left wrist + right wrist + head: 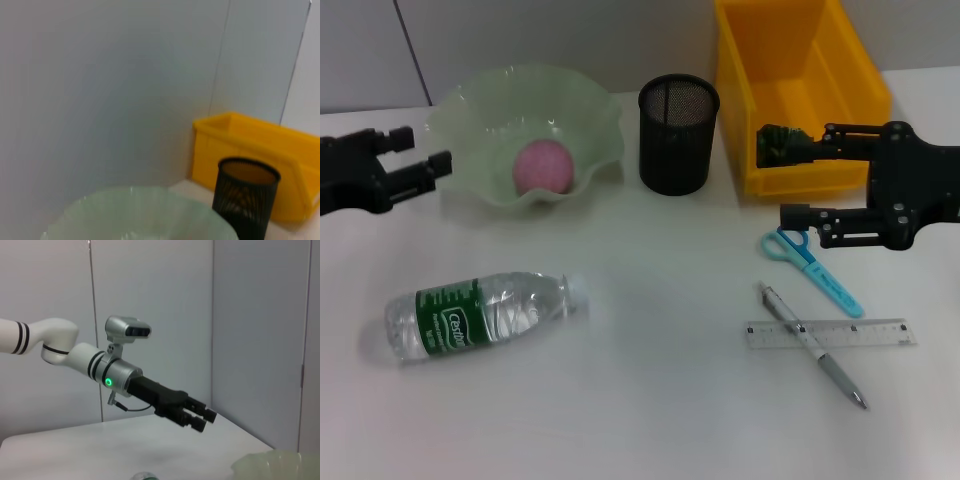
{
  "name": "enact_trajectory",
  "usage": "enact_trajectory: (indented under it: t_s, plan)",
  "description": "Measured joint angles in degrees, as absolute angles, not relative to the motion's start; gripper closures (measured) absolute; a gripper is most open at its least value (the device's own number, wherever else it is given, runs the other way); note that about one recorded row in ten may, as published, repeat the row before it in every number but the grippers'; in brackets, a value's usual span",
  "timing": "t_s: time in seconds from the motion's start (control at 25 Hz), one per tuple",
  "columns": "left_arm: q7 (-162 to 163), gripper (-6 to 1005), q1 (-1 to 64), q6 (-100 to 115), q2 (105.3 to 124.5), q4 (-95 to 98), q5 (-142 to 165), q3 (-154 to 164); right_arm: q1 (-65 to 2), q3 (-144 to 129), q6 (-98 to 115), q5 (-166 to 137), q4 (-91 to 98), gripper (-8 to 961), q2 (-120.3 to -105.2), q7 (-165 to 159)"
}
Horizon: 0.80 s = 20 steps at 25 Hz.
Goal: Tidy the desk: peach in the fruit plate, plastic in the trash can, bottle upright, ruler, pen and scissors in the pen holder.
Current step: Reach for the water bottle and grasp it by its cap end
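The pink peach lies in the pale-green fruit plate, whose rim also shows in the left wrist view. My left gripper hovers open and empty just left of the plate; the right wrist view shows the left gripper from afar. The bottle lies on its side on the desk. My right gripper stands open at the front of the yellow trash can, with a dark crumpled piece of plastic at its upper fingertip inside the bin. The scissors, pen and ruler lie below it, the pen across the ruler.
The black mesh pen holder stands between the plate and the trash can, with nothing showing in it. It appears beside the bin in the left wrist view as the pen holder. A grey wall runs behind the desk.
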<state>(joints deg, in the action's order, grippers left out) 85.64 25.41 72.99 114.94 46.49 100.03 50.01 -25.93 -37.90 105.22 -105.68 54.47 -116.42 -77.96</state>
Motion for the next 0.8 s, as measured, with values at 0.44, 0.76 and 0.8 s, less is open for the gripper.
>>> enact_trajectory:
  t_s: [0.44,0.76,0.8]
  plan:
    - [91.4,347,25.8,80.5,116.16,56.4,111.7,50.7,-24.7,-36.0,105.0,-105.7,53.5,212,-116.01,-77.2]
    - [97.2,346,26.3,84.2,118.0,62.9,118.2,52.1,-24.4,-32.6,105.2,-105.7,53.6,212,-116.01,-77.3]
    - [98.5,346,26.4,84.2,118.06,63.6,118.8,53.6,-24.4,-32.3,105.3,-105.6,53.6,212,-116.01,-77.2]
